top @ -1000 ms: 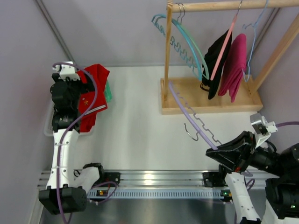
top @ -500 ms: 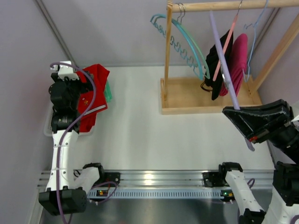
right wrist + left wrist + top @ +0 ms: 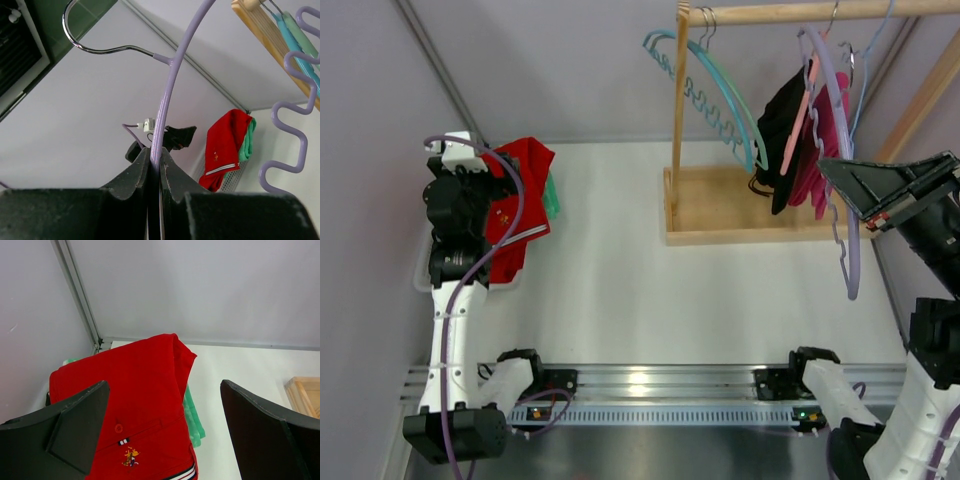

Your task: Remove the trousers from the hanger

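Observation:
My right gripper (image 3: 836,176) is shut on an empty lavender hanger (image 3: 848,262) and holds it up in front of the rack, its hook close to the wooden rod (image 3: 790,12). In the right wrist view the fingers (image 3: 141,167) pinch the hanger's arm (image 3: 165,100). A black garment (image 3: 782,130) and a magenta garment (image 3: 822,140) hang on a pink hanger (image 3: 798,100) behind it. My left gripper (image 3: 470,215) is open above a red garment (image 3: 135,390) draped over a white basket (image 3: 425,275); nothing is between its jaws.
The wooden rack's base (image 3: 720,215) stands at the back right. An empty teal hanger (image 3: 720,90) and a blue wire hanger (image 3: 865,80) hang on the rod. A green cloth (image 3: 192,415) lies under the red garment. Grey walls close in both sides.
My right arm has swung the lavender hanger from low over the table up and right to the rack's rod. The left arm has not moved.

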Robot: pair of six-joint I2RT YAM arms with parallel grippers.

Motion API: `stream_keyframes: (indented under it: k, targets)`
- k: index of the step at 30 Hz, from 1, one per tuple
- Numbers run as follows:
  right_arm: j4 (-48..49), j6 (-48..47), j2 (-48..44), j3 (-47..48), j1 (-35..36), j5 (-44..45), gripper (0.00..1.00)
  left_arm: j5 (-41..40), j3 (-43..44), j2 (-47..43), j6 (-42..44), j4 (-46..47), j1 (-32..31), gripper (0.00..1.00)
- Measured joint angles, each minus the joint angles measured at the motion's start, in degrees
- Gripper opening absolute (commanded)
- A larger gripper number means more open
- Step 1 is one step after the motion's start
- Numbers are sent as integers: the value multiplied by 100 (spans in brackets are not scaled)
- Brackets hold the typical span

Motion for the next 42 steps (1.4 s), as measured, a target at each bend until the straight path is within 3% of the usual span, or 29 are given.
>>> stream_keyframes:
  k: [7, 22, 42]
  targets:
    - [-459, 339, 96, 85, -66, 125, 0, -17, 52, 31, -66, -4, 0, 99]
    - [-199, 800, 1373, 90, -28, 160, 0, -59, 70, 59, -133, -7, 0, 99]
    - [1320, 1108, 3126, 120, 940, 391, 0, -216, 70, 37, -205, -94, 0, 99]
